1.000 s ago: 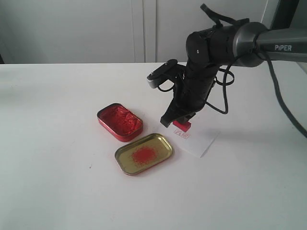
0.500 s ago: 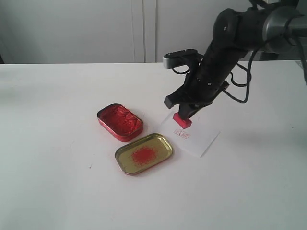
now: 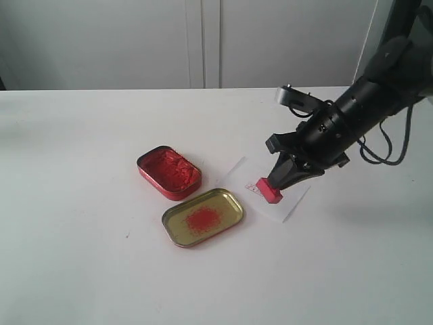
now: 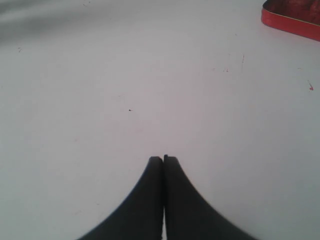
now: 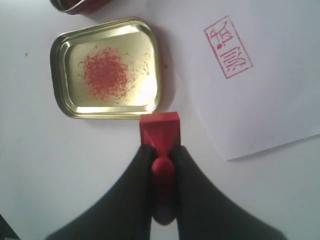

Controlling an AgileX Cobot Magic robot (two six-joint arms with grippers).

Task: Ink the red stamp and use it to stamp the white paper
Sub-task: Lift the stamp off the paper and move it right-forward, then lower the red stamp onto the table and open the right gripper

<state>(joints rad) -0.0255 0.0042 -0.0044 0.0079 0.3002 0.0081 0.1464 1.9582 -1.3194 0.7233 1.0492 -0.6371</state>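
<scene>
Looks basically done: imprint (image 5: 228, 47) is on the white paper (image 3: 289, 206), right of centre. Right gripper (image 5: 161, 150) grips the red stamp (image 5: 159, 129); left gripper (image 4: 163, 160) is pinched closed, empty.

The stamp (image 5: 159, 131) is seen as smooth red plastic, the paper (image 5: 280, 90) as thin and matt, the lid (image 5: 142, 87) as glossy gold-coloured metal, and the table (image 4: 100, 90) as smooth, matt white.

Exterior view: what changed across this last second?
The right pincer, shut on the red stamp throughout, swung rightward in the view and tipped the stamp from upright to slanted, beside the imprint. The white paper, red tin and gold lid stayed put.
</scene>
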